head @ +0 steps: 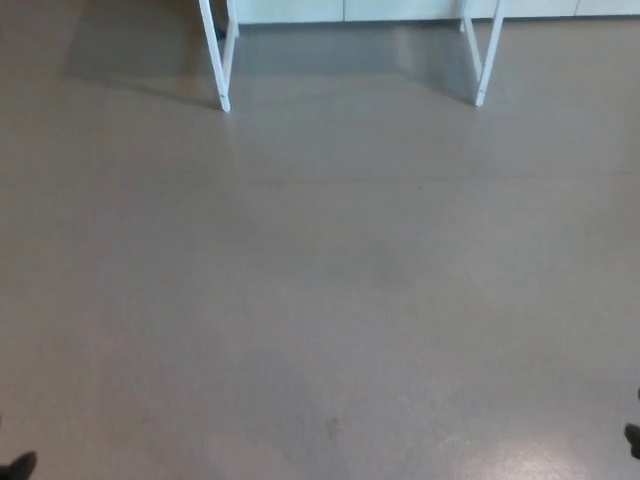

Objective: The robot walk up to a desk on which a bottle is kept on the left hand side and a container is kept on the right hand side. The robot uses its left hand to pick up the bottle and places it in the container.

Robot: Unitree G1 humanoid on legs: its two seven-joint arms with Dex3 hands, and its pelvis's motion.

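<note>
Currently I see only smooth grey floor [320,300] and two white metal desk legs [218,60] ahead. Bottle, container and surface top are out of frame; hands unreadable. Approach, pick and place all remain.

Smooth grey-brown floor [320,300] below me: semi-matt, faint sheen, brighter glare patch near lower right. Slim white desk legs [218,60] look like painted metal, smooth, satin finish. Pale wall base [400,10] behind them appears flat, matt.
</note>
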